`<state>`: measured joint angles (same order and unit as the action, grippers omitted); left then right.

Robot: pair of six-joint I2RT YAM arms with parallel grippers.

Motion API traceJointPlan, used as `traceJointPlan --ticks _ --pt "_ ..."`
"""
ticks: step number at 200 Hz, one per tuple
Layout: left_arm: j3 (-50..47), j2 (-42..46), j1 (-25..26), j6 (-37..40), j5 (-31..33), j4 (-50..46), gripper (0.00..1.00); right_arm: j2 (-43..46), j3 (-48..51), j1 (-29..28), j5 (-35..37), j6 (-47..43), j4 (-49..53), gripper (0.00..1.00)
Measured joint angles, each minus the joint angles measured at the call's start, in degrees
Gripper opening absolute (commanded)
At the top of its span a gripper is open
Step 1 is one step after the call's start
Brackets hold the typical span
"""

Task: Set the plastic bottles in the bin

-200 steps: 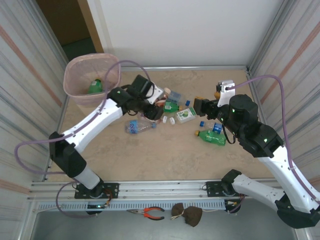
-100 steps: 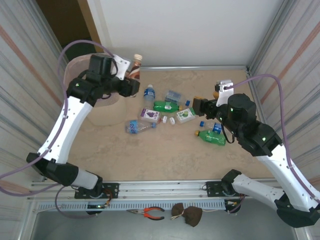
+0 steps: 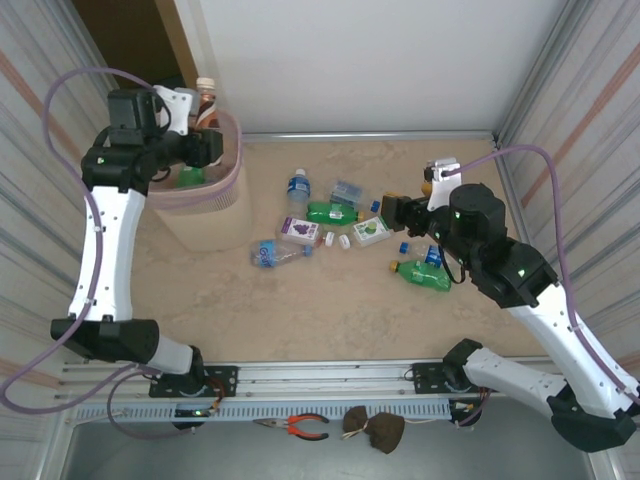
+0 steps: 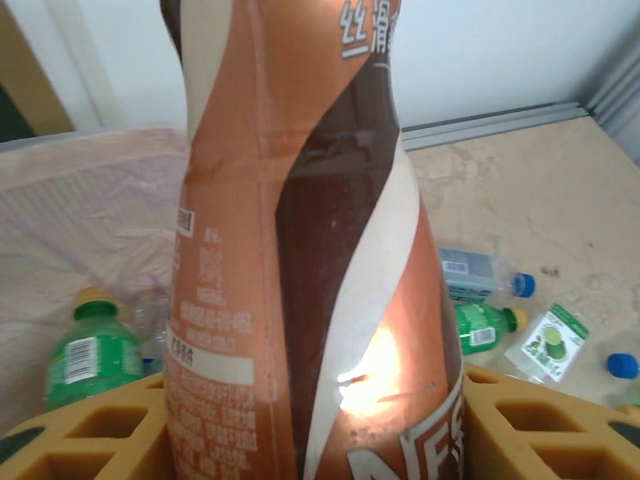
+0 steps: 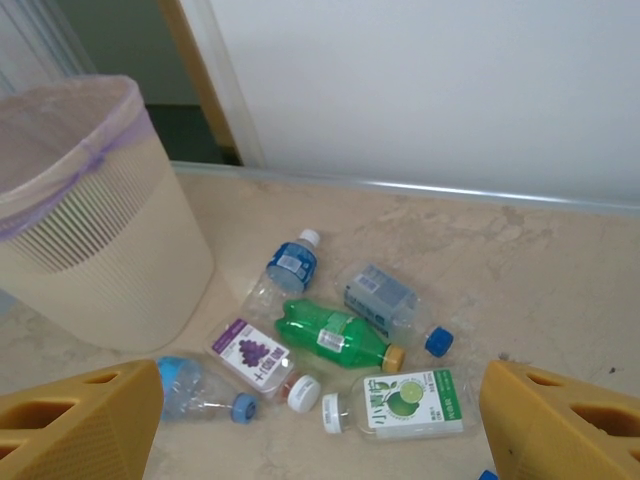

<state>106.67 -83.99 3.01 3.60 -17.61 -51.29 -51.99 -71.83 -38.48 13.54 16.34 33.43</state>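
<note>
A brown and orange bottle (image 4: pixel 300 230) stands upright in my left gripper (image 4: pixel 320 400), which is shut on its lower body. In the top view that gripper (image 3: pixel 203 140) hangs over the pale pink bin (image 3: pixel 233 168) at the back left, the bottle's (image 3: pixel 206 98) cap uppermost. Inside the bin lies a green bottle (image 4: pixel 95 355). Several plastic bottles lie mid-table: blue-labelled (image 5: pixel 290 265), clear (image 5: pixel 385 298), green (image 5: pixel 335 335), grape-labelled (image 5: pixel 250 355) and lime-labelled (image 5: pixel 410 403). My right gripper (image 3: pixel 397 212) is open and holds nothing, just right of them.
Another green bottle (image 3: pixel 422 275) lies under my right arm, with a clear, blue-capped bottle (image 3: pixel 404 245) beside it. A clear bottle (image 3: pixel 275 252) rests near the bin's foot. Ribbed walls close in both sides. Pliers (image 3: pixel 300 427) lie on the front rail.
My left arm has lifted the brown bottle out of the heap and swung it left and up to above the bin. The right arm has barely shifted.
</note>
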Motion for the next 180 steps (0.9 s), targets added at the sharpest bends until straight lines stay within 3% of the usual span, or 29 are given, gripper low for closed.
traceJointPlan --ticks 46,180 --pt "1.33 -6.05 -2.97 3.45 0.26 -2.86 0.55 -0.7 0.0 0.0 -0.33 0.0 -0.46 0.82" --pt "-2.89 -19.98 -3.54 8.39 7.89 -7.76 0.55 -1.99 0.0 0.37 -1.66 0.2 -1.29 0.82"
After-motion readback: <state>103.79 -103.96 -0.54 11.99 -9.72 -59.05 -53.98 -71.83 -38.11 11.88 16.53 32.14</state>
